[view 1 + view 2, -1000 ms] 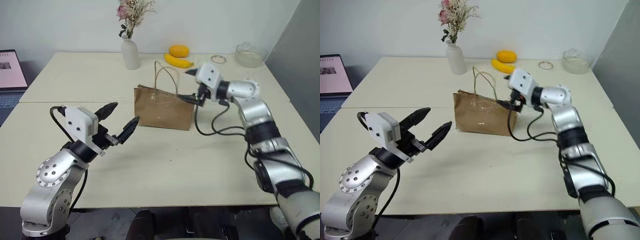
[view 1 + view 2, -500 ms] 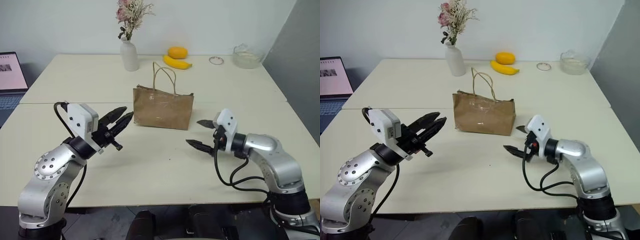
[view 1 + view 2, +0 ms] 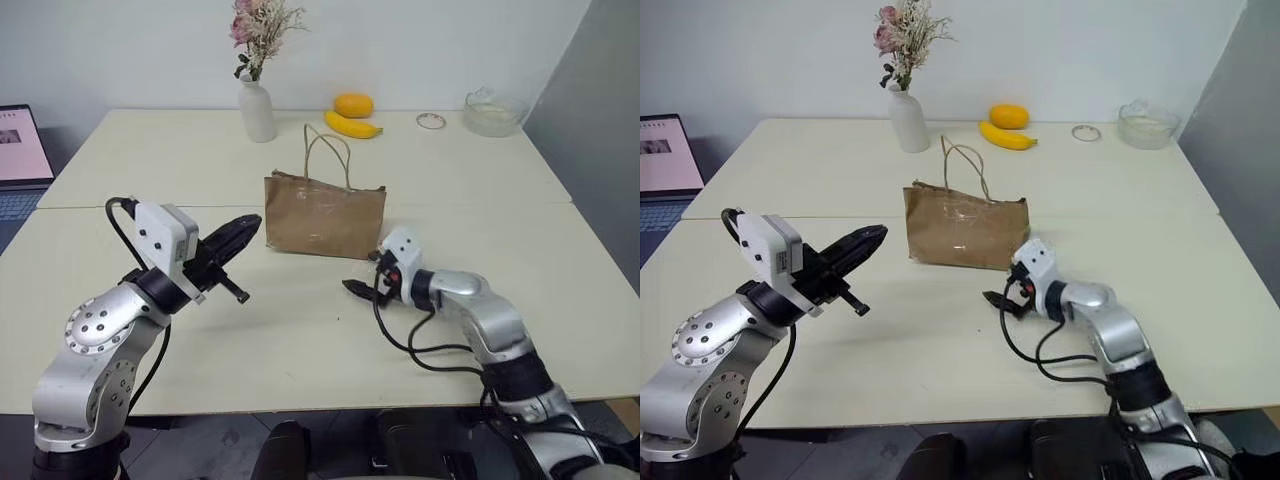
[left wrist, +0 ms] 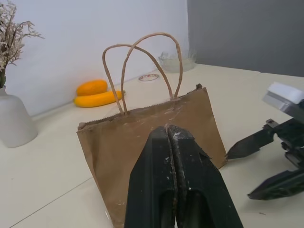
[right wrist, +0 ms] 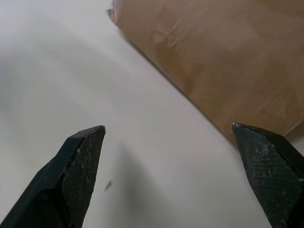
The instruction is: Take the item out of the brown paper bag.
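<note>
right pincer (image 3: pixel 368 277) dropped from bag top to tabletop (image 3: pixel 300 340), centre frame, fingers wide, empty | left pincer (image 3: pixel 248 224) snapped closed, empty | brown paper bag (image 3: pixel 325 214) upright, centre; item hidden

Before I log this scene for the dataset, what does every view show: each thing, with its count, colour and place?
brown paper bag: one, brown, two loop handles, upright at table centre
table: one, cream
vase: one, white, pink dried flowers, behind the bag toward the left
banana: one, yellow, far side
orange fruit: one, orange, just behind the banana
glass bowl: one, clear, far right
small ring: one, beside the bowl
laptop: one, lit screen, left edge
left gripper: black, shut, empty, left of the bag
right gripper: black, open, low before the bag's right end
</note>
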Motion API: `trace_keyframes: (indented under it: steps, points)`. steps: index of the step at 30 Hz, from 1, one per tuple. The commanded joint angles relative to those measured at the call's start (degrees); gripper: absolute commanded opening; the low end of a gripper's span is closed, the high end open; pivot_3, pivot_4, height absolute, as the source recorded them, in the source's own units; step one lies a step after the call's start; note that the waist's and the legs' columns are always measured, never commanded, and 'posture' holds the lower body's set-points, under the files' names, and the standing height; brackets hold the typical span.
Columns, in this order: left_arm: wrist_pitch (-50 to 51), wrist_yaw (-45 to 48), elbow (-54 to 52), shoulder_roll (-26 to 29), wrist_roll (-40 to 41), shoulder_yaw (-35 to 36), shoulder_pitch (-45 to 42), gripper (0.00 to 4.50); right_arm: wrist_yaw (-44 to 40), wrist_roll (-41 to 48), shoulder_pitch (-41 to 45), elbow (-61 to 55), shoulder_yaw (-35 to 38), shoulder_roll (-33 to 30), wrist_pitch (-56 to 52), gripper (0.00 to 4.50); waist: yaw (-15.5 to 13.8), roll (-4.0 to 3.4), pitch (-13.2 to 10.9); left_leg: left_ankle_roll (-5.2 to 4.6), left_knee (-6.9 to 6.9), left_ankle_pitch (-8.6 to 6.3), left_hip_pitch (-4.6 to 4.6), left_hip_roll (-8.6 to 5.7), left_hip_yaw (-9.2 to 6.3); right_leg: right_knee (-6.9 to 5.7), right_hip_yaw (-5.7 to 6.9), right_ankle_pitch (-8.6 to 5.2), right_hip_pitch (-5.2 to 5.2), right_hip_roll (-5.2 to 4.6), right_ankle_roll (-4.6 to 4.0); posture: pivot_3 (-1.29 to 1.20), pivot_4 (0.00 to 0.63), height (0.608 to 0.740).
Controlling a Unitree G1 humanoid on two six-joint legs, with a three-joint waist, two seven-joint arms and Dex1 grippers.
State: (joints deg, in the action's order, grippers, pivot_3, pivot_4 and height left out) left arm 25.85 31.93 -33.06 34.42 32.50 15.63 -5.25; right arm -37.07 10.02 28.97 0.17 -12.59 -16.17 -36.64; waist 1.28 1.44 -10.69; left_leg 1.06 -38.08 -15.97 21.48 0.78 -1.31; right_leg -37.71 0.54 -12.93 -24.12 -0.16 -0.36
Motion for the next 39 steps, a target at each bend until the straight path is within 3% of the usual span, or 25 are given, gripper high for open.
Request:
trace_keyframes:
  steps: [1, 13, 21, 26, 28, 34, 39]
  points:
    - [-0.2, -0.4, -1.4, 0.8, -0.3, 0.6, -0.4, 0.02, 0.5, -0.5, 2.2, 2.8, 0.6, 0.9, 2.8, 4.50, 0.0, 0.00, 0.0, 0.00, 0.00, 0.00, 0.01, 0.00, -0.02, 0.02, 0.02, 0.00, 0.00, 0.00, 0.00, 0.00, 0.150, 0.740]
    - [0.6, -1.5, -2.0, 0.8, -0.4, -0.2, -0.8, 0.02, 3.6, -3.5, 6.4, 9.0, 2.4, 1.5, 10.3, 4.50, 0.1, 0.00, 0.0, 0.00, -0.01, 0.00, -0.01, 0.01, 0.01, -0.04, -0.01, 0.01, 0.00, -0.02, 0.00, 0.00, 0.150, 0.740]
    - [0.0, 0.5, 4.3, 2.6, -1.0, -0.2, -6.7, 0.02, -1.7, 2.9, -3.5, -12.9, 4.6, -3.1, 8.8, 4.50, -0.4, 0.00, 0.0, 0.00, -0.01, 0.00, 0.13, 0.01, -0.08, 0.08, 0.06, 0.00, -0.04, -0.03, 0.01, 0.00, 0.150, 0.740]
    - [-8.6, 5.3, 23.1, 5.7, -10.6, -5.7, -19.2, 0.02, 0.6, 5.3, -11.7, -25.3, 7.7, -4.3, 9.0, 4.50, -0.9, 0.00, 0.0, 0.00, -0.02, 0.00, 0.04, -0.07, -0.04, 0.02, 0.08, 0.00, -0.02, 0.01, 0.02, 0.00, 0.150, 0.740]
    - [-13.3, 6.8, 35.1, 5.6, -15.2, -8.8, -27.0, 0.02, 1.6, 6.6, -14.2, -29.8, 8.4, -4.1, 8.5, 4.50, -0.9, 0.00, 0.0, 0.00, -0.02, 0.00, 0.02, -0.09, -0.01, -0.01, 0.08, 0.00, -0.02, 0.02, 0.02, 0.00, 0.150, 0.740]
    - [-32.6, 7.6, 84.7, -0.4, -29.9, -18.8, -55.6, 0.02, 5.6, 10.8, -19.6, -40.0, 10.6, -3.8, 3.8, 4.50, -1.4, 0.12, 0.1, 0.00, -0.07, 0.00, 0.26, -0.27, 0.03, 0.13, 0.31, 0.01, -0.06, 0.14, 0.02, 0.00, 0.150, 0.740]
    - [-39.0, 5.6, 103.0, -4.7, -36.0, -21.0, -66.1, 0.02, 8.8, 11.3, -21.4, -42.7, 11.4, -3.8, 2.2, 4.50, -0.8, 0.13, 0.1, -0.03, -0.02, -0.01, 0.47, -0.21, 0.15, 0.54, 0.25, 0.04, -0.12, 0.11, 0.08, 0.00, 0.150, 0.740]
